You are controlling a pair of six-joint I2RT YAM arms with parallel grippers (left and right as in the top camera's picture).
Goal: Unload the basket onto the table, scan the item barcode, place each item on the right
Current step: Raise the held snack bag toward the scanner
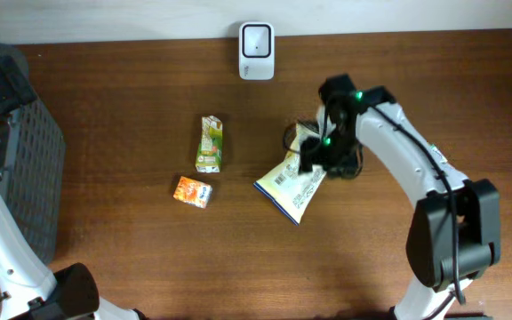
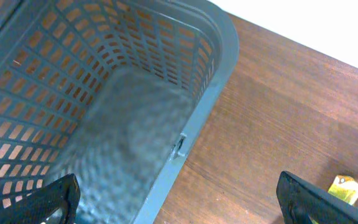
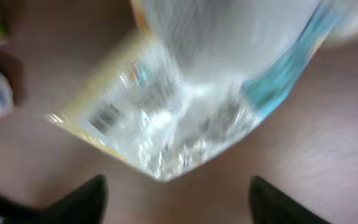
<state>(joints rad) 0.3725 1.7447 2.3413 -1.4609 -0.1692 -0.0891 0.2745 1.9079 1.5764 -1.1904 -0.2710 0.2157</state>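
1. overhead: the snack bag lies flat on the table, just right of centre, with a printed label face up. the right gripper is at the bag's 1 o'clock end, over its top edge, probably so the bag can be lifted and turned. the scanner stands at the table's 12 o'clock edge, about 11 o'clock from the bag and well apart from it. the juice carton and the small orange pack lie toward the bag's 9 o'clock, near it but not touching. neither blocks the way to the scanner. the basket sits at the 9 o'clock edge.

2. left wrist: the left gripper hangs over the basket rim with its fingers spread wide and nothing between them. it looks parked out of the way. a yellow pack corner shows at 4 o'clock, too small to name.

3. right wrist: the view is blurred. the snack bag fills the upper frame, its corner pointing to 6 o'clock. the right gripper has its fingers spread at 7 and 5 o'clock, and they are not pinching the bag.
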